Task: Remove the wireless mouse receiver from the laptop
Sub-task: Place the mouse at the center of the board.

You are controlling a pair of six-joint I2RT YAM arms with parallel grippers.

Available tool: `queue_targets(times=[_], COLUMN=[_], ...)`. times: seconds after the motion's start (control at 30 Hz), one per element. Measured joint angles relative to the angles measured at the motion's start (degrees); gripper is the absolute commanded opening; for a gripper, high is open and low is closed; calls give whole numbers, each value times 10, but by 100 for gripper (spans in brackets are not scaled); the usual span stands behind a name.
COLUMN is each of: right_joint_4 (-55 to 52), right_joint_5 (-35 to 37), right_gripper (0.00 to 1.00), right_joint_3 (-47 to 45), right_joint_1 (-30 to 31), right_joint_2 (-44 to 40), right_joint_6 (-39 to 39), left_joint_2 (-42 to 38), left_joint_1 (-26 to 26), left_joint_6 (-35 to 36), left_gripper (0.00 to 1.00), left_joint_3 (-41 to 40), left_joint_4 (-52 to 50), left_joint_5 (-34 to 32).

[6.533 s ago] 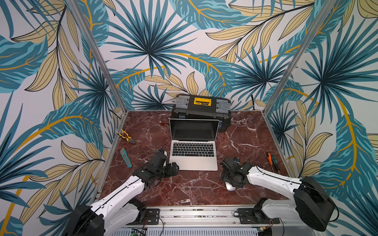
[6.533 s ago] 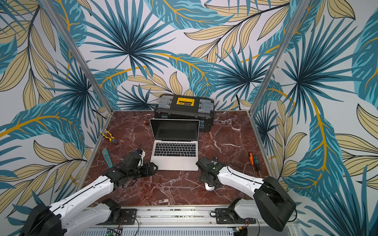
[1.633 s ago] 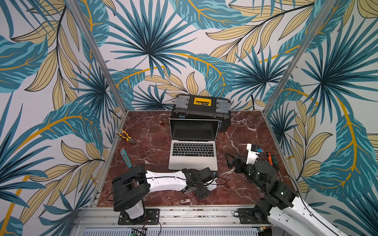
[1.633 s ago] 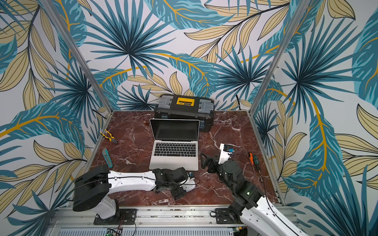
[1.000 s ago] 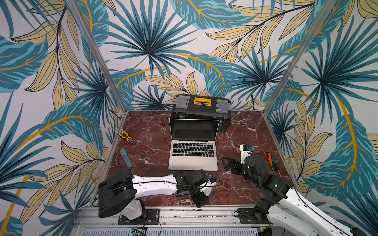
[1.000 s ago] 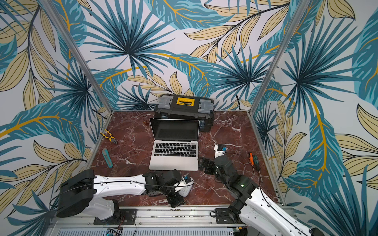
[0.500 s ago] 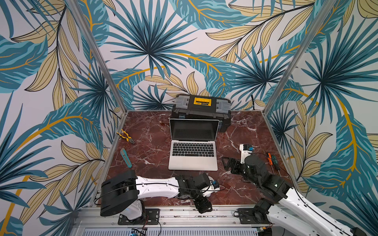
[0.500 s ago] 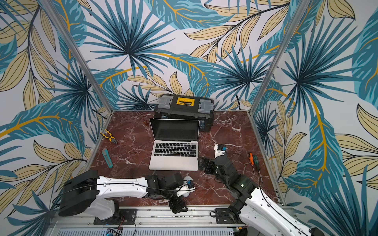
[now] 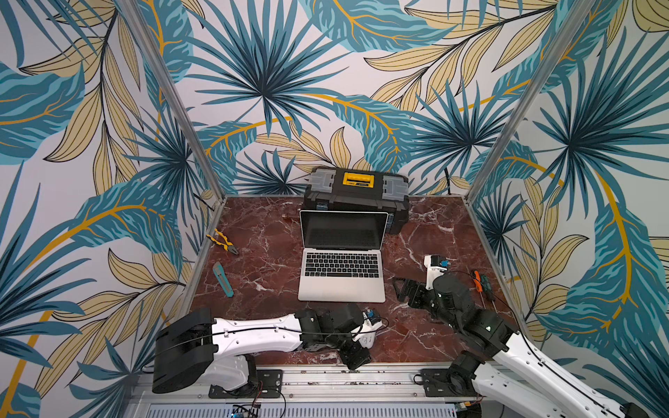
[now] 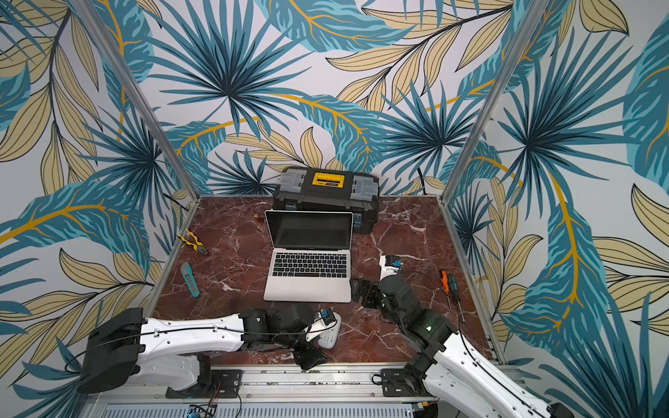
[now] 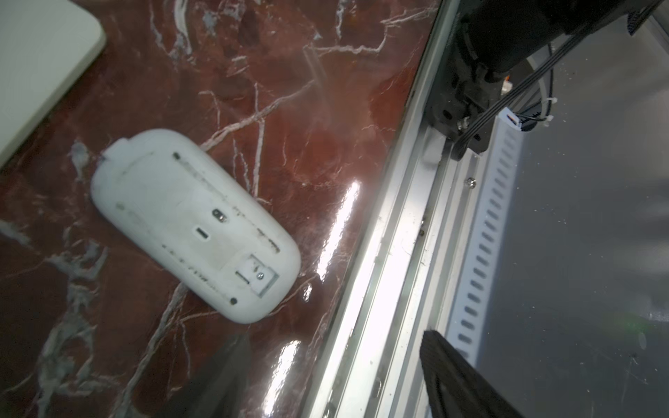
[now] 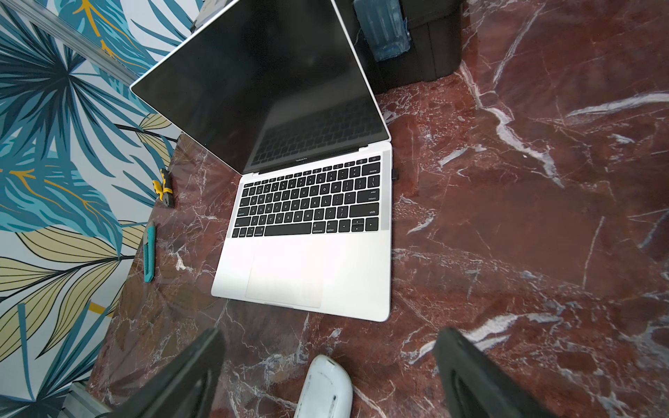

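The receiver (image 12: 395, 173), apparently a small black stub, juts from the 3 o'clock edge of the laptop (image 12: 318, 267), near the hinge. It should be light, rigid and friction-held: pinch its sides, pull straight toward 3 o'clock, where the table (image 12: 506, 235) lies bare. The right gripper (image 12: 329, 334) gapes empty at 4 o'clock; the left gripper (image 11: 333, 347), jaws apart on nothing, sits by the upturned mouse (image 11: 195, 231) at 6 o'clock.

Left gripper (image 11: 335, 336) and right gripper (image 12: 331, 334) gape empty — arms low.
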Motion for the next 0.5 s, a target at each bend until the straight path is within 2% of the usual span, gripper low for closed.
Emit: queue_targets(times=[0.2,0.5], right_joint_4=[0,5], right_joint_5=[0,0], right_gripper=[95,95], right_joint_3=[0,-2], right_joint_1=[0,0], right_joint_2=[-2,-8], right_joint_6=[3,5], left_joint_2=[47,89], left_joint_1=[26,14], left_joint_6=[-10,-8], left_gripper=[76,74], left_joint_3=[-7,18], left_joint_4=[-5,8], left_joint_5=[1,53])
